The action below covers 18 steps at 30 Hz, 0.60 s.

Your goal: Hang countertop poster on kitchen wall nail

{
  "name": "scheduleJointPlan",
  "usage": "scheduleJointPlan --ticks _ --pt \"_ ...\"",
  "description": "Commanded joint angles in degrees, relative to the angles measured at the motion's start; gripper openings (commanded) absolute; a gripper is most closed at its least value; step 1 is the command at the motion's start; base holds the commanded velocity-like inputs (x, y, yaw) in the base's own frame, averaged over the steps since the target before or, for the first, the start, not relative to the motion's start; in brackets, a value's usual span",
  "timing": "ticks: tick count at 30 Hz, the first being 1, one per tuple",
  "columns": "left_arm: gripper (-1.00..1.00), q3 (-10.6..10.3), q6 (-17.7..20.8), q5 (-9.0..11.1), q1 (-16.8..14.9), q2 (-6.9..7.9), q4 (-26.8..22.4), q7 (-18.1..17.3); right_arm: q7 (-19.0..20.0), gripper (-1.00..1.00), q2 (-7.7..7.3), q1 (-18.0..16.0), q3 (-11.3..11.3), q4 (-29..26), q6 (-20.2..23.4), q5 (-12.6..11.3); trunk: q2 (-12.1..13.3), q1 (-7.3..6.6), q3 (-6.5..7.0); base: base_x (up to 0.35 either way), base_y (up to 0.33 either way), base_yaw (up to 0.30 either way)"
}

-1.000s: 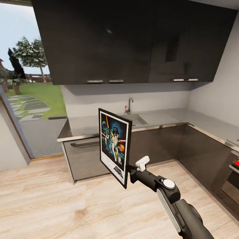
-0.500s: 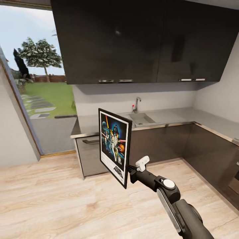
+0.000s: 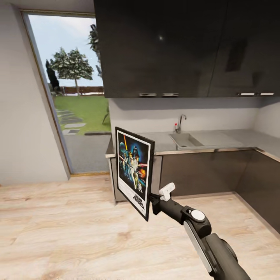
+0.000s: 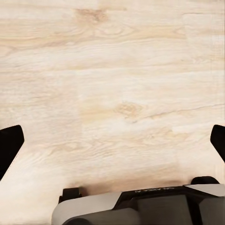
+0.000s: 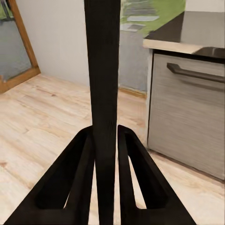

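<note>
Right gripper (image 3: 153, 203) clamped on the lower right edge of the poster (image 3: 134, 171); in the right wrist view both fingers (image 5: 79, 173) press flat against the poster's black edge (image 5: 103, 93), which runs straight up between them. Poster held upright in the air in front of the robot, printed face turned toward the robot's left, well above the wooden floor (image 3: 58, 233) and clear of it. Behind the poster: end of the kitchen countertop (image 3: 217, 142), pale grey over dark cabinets, with sink (image 3: 184, 140) and tap (image 3: 181, 122). Dark wall cabinets (image 3: 175, 46) above. To the left, an open doorway (image 3: 74, 97) onto lawn and trees. Left gripper (image 4: 112, 140): fingertips spread wide apart, nothing between them, floor boards beneath.
</note>
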Motion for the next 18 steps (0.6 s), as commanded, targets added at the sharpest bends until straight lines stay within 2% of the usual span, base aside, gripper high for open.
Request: scheduleJointPlan --ticks 1,18 --pt "1.0 0.09 0.07 0.49 0.0 -0.01 -0.03 -0.33 0.12 -1.0 -0.03 -0.06 0.04 -0.06 0.53 -0.73 -0.13 0.04 -0.12 -0.002 0.198 0.285" --pt "1.0 0.09 0.07 0.49 0.0 -0.01 0.04 -0.33 0.12 -1.0 -0.03 -0.06 0.04 -0.06 0.53 -0.73 -0.13 0.04 -0.12 0.0 0.272 0.286"
